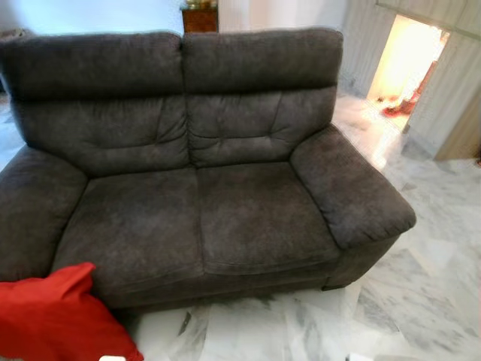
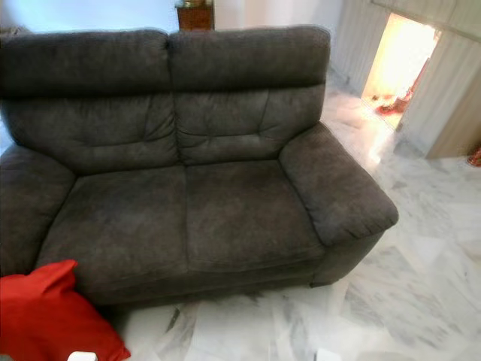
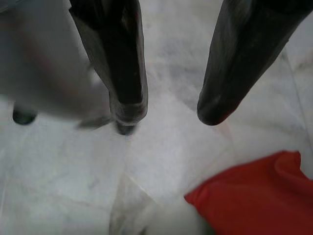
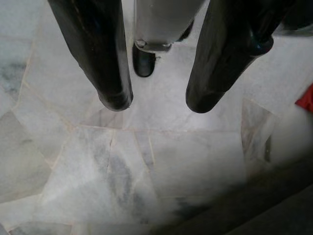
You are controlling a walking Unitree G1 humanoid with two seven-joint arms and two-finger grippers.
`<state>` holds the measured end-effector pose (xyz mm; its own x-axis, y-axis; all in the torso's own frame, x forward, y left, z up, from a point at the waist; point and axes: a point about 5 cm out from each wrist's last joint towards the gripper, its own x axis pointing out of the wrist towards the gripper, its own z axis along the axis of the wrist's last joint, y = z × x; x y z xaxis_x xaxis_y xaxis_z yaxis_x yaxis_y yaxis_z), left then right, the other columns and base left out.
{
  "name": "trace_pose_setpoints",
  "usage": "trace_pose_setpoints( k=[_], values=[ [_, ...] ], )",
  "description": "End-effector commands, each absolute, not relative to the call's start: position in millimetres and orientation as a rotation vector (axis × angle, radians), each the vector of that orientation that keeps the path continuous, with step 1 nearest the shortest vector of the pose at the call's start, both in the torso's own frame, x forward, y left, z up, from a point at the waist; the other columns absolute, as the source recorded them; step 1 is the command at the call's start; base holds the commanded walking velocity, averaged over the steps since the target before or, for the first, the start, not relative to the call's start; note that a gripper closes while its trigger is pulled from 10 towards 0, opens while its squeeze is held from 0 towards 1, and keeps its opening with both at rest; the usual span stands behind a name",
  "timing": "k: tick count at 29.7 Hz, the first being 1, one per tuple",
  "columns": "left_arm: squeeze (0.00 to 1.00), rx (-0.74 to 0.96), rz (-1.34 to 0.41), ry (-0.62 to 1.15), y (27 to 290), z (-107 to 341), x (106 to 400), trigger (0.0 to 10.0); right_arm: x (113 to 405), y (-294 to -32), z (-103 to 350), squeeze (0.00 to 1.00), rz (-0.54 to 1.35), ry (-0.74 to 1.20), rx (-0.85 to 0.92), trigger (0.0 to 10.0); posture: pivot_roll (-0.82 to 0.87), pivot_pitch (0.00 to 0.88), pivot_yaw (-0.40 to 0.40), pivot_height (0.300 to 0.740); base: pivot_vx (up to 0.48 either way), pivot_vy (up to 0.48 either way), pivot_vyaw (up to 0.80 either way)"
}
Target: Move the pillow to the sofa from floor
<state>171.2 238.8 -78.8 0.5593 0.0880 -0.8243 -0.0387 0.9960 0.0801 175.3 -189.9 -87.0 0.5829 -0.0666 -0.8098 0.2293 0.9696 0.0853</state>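
The red pillow [image 1: 56, 320] lies on the marble floor [image 1: 421, 301] against the sofa [image 1: 195, 218] front, by its left arm. Both the left gripper [image 3: 168, 112] and right gripper [image 4: 154, 103] hang open over the floor, holding nothing. The pillow looks soft and light; pinching a corner or bunched edge should work best

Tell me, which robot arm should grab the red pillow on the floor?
Probably the left. The red pillow lies on the robot's left by the sofa, and it sits close beyond the open left gripper. The right gripper hangs over bare floor.
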Motion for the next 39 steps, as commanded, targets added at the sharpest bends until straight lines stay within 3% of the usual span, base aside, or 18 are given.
trace_pose_setpoints(
  k=[1,23,28,39],
  values=[
    [0.00,0.057,0.090,0.991,245.1,-79.8,165.3,10.0,179.4,-182.5,-86.0,0.00,-0.158,0.928,0.198,10.0,0.09,0.057,-0.012,0.740,0.000,0.454,0.00],
    [0.00,0.056,0.093,0.992,244.6,-80.3,164.6,10.0,177.8,-183.8,-86.7,0.00,-0.156,0.935,0.192,10.0,0.09,0.059,-0.018,0.740,0.000,0.426,0.00],
    [0.00,0.061,0.091,0.988,244.9,-79.8,165.3,10.0,178.2,-183.3,-86.5,0.00,-0.142,0.935,0.182,10.0,0.09,0.058,-0.017,0.740,0.000,0.000,0.00],
    [0.00,0.061,0.091,0.986,243.8,-80.4,164.5,10.0,178.1,-183.5,-86.5,0.00,-0.137,0.933,0.171,10.0,0.09,0.051,-0.016,0.740,0.000,0.000,0.80]
  ],
)
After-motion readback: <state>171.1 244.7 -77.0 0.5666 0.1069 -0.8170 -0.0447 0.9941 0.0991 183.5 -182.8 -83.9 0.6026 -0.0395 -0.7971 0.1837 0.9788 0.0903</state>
